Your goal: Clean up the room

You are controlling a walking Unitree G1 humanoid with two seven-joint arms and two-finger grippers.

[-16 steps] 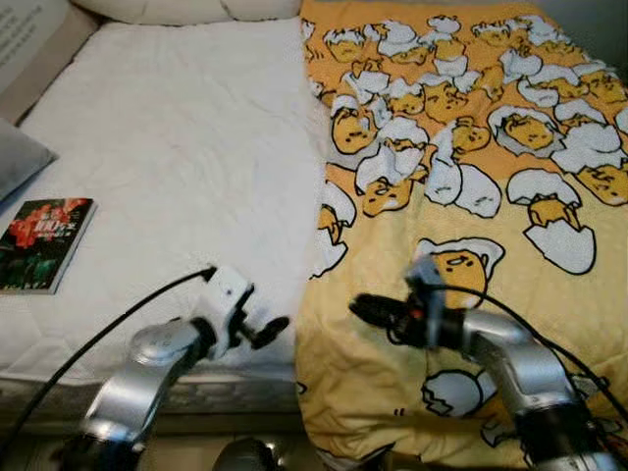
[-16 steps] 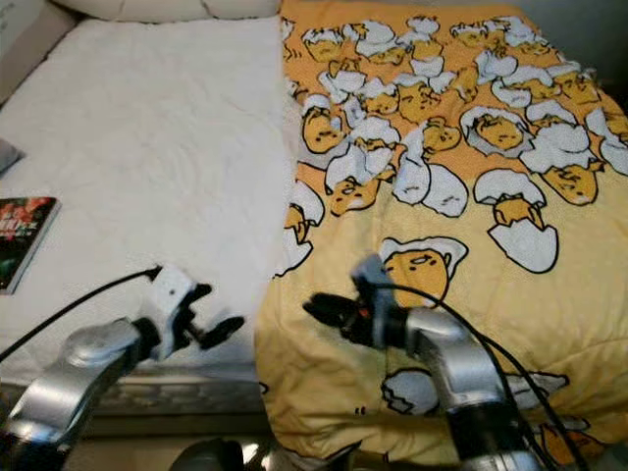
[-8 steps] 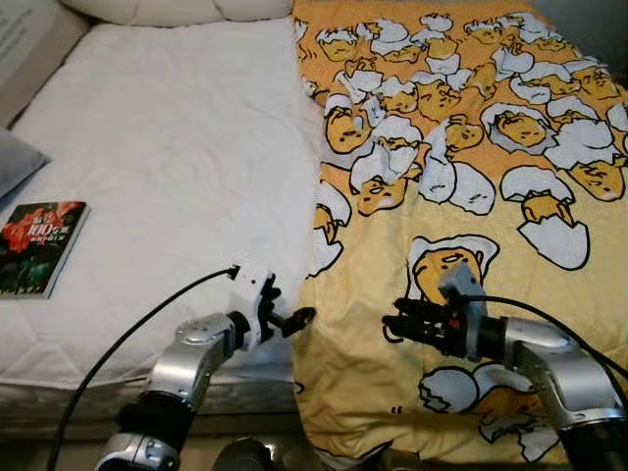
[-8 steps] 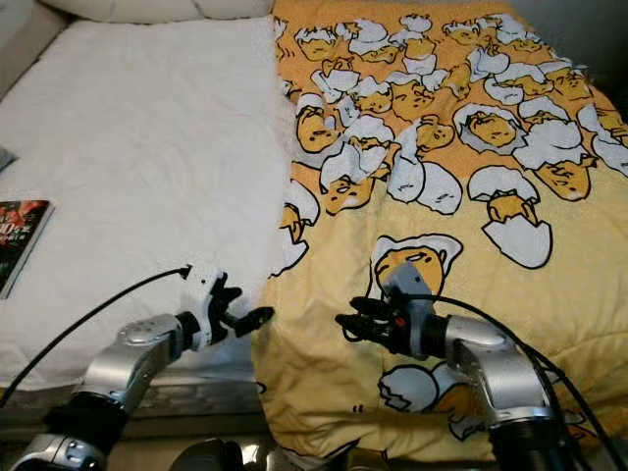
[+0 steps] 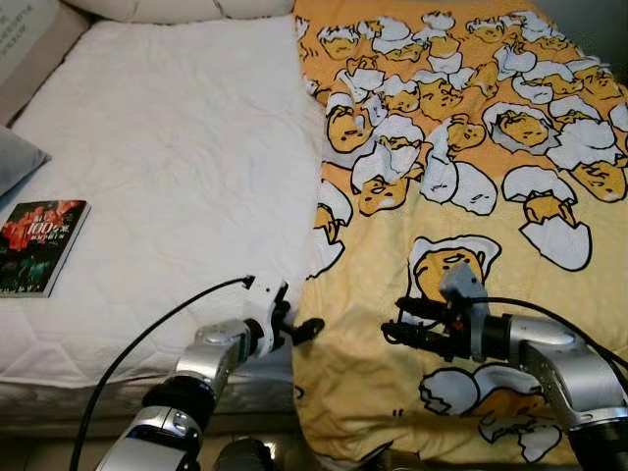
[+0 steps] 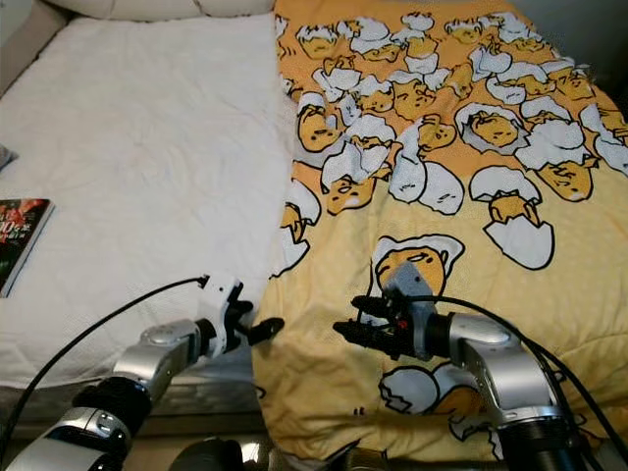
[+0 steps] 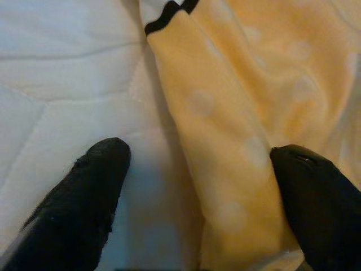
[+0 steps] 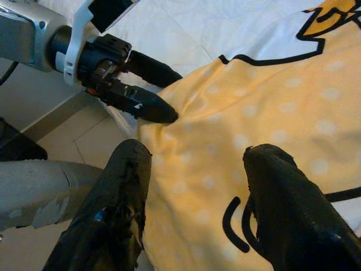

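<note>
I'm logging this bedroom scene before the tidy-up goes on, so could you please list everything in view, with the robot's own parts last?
Blanket: one, yellow with egg-character print, over the right half of the bed.
Mattress cover: one, white quilted, bare left half of the bed.
Book: one, dark cover with red, flat near the bed's left edge.
Pillow: one, white, at the head of the bed.
Grey cushion: one, at the far left edge.
Left gripper: black fingers open, astride the blanket's left edge near the foot.
Right gripper: black fingers open, over the blanket near the foot.
</note>
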